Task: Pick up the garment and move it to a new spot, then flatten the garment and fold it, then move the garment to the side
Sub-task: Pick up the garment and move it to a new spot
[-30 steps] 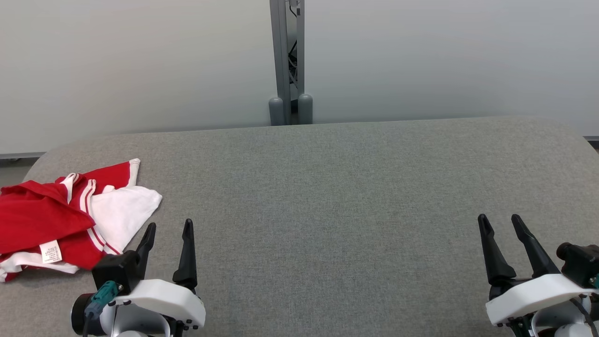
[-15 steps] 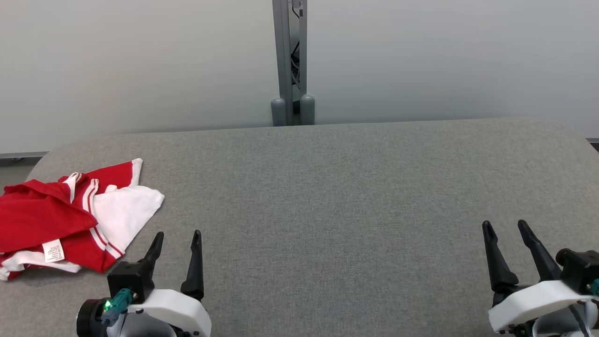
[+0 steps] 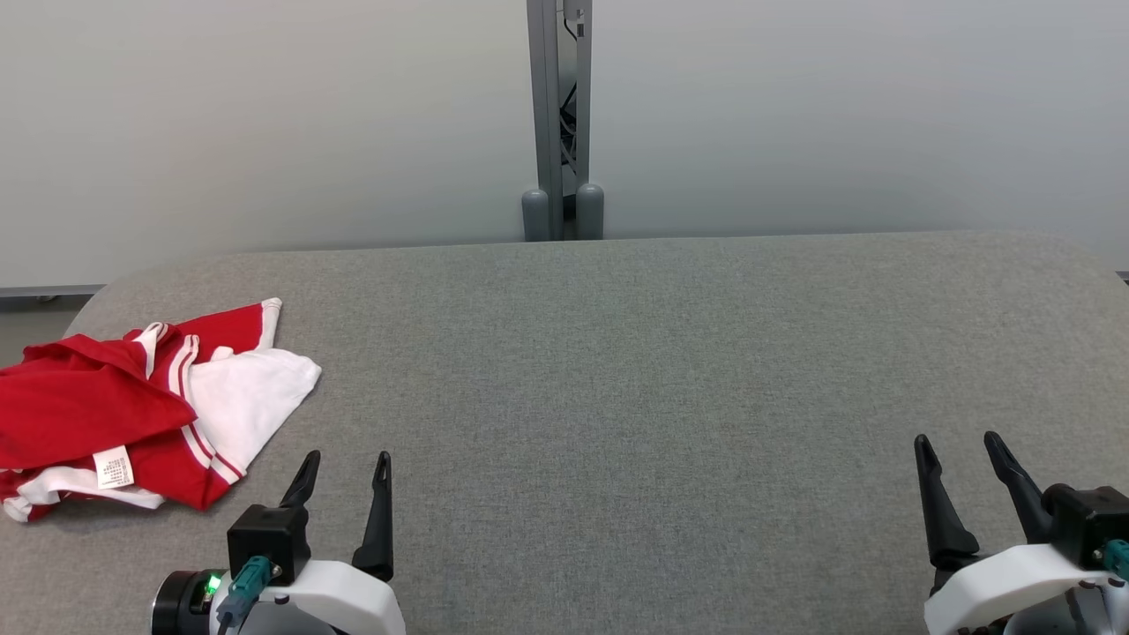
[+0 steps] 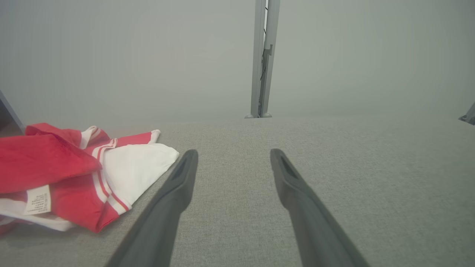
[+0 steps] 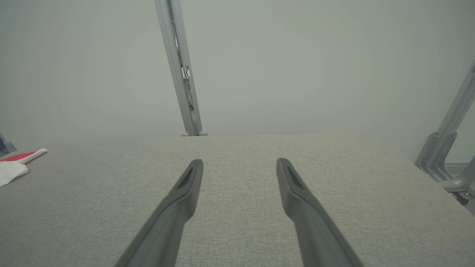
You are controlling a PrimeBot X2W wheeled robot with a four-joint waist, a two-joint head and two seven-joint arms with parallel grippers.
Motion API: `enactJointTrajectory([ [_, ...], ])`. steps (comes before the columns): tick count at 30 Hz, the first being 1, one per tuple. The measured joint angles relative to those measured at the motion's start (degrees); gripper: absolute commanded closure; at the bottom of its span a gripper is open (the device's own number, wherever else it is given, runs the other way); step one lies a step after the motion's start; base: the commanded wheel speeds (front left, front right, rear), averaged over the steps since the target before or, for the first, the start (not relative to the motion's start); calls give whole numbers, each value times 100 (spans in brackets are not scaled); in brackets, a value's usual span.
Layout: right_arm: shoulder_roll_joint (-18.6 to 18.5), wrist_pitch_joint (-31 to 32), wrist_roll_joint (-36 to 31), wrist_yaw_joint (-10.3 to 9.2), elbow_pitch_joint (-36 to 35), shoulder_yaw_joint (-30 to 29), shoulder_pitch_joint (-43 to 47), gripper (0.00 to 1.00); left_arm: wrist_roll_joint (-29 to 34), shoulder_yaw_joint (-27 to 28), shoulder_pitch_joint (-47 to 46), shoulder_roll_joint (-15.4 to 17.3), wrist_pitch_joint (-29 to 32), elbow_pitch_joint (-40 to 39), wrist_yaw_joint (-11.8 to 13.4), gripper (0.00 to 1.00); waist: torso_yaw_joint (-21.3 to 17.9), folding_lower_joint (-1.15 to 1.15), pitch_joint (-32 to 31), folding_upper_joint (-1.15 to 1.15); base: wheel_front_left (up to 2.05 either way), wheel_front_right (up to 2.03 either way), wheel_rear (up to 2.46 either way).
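Observation:
The garment point(image 3: 132, 406) is a crumpled red and white piece with striped trim and a small label, lying at the left end of the grey table point(image 3: 617, 370). It also fills the left of the left wrist view, garment point(image 4: 66, 174), and its tip peeks in at the far left of the right wrist view, garment point(image 5: 15, 163). My left gripper point(image 3: 346, 467) stands open just right of it, apart from the cloth, nothing between its fingers point(image 4: 182, 178). My right gripper point(image 3: 957, 445) is open at the lower right, far from the garment, fingers point(image 5: 293, 181) empty.
A grey metal post point(image 3: 561, 123) stands behind the table's far edge against a pale wall. More metal framing point(image 5: 445, 152) shows past the table's right end. The table's rounded left corner point(image 3: 88, 309) lies just beyond the garment.
The whole head view has shifted, so the camera moved. Both grippers sit lower in the picture than before, drawn back toward me; the garment lies as it did.

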Motion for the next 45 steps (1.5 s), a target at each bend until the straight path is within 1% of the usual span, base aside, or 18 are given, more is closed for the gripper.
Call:
enactJointTrajectory([
  [5,67,8,-272,0,5,-99,31,0,112,-24,23,2,-20,43,31,0,23,0,-6,0,0,0,0],
  [10,69,0,-204,0,35,-142,30,0,70,-16,26,2,-21,58,45,0,22,0,-9,0,0,0,0],
  [15,69,-67,-151,0,53,-127,42,0,33,-57,23,14,-37,68,98,0,161,0,-13,0,0,0,0],
  [22,69,-86,-22,0,12,241,-65,0,15,-40,-69,79,-64,74,131,0,611,0,21,0,0,0,0],
  [29,71,-143,114,0,73,571,-199,0,11,-18,-123,125,-99,65,181,0,1219,0,35,0,0,0,0],
  [37,73,-205,156,0,220,750,-294,0,-56,30,-110,169,-140,38,242,0,1881,0,64,0,0,0,0],
  [41,74,-248,168,0,271,767,-311,0,-86,35,-97,185,-141,32,248,0,2096,0,82,0,0,0,0],
  [45,74,-255,157,0,314,786,-348,0,-92,27,-97,200,-141,19,282,0,2149,0,127,0,0,0,0],
])
